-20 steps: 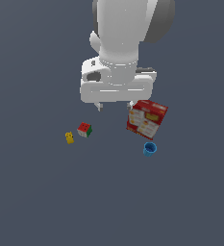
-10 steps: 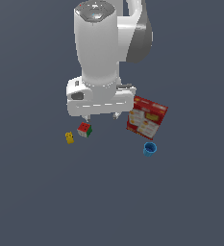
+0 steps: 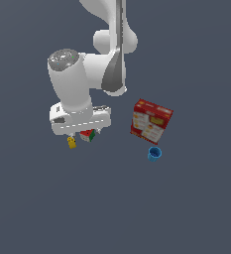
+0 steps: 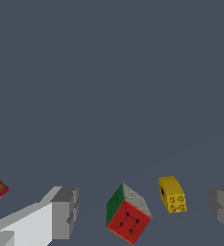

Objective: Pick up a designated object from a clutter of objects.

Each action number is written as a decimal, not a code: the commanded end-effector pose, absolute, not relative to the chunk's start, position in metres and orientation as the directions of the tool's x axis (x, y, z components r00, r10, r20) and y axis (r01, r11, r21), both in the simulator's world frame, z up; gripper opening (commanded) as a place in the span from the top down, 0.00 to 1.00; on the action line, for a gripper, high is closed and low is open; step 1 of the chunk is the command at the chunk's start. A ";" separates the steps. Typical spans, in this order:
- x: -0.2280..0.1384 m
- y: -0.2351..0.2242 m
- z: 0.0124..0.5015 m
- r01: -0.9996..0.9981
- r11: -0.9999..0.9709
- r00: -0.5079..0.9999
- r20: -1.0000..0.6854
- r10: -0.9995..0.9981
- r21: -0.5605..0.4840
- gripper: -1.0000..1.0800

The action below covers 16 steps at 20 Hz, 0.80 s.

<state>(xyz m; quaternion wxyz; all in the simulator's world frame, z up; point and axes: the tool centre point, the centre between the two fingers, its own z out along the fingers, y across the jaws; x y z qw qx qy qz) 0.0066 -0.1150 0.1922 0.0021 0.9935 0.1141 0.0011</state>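
Spread wide and holding nothing, the tool (image 4: 143,211) hangs over the yellow figure (image 4: 172,194), which sits on the dark surface (image 3: 62,198) just beside the puzzle cube (image 4: 128,213). Judging from the wrist view, both lie between the fingers, so it should centre on the figure alone before descending. That figure is small, blocky and studded; the cube has flat, glossy coloured faces.

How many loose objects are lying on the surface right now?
4. A yellow figure and a puzzle cube sit under the tool; a red box and a blue cup lie toward the exterior view's right. The arm might hide more.
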 end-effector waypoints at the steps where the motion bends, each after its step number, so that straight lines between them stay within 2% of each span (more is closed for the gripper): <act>1: 0.000 -0.136 0.171 0.249 -0.969 0.969 0.002 0.249 0.003 0.04; 8: -0.026 -0.188 0.117 0.303 -0.953 0.953 0.002 0.303 0.000 0.04; 16: -0.051 -0.221 0.082 0.340 -0.940 0.940 0.001 0.340 0.000 0.04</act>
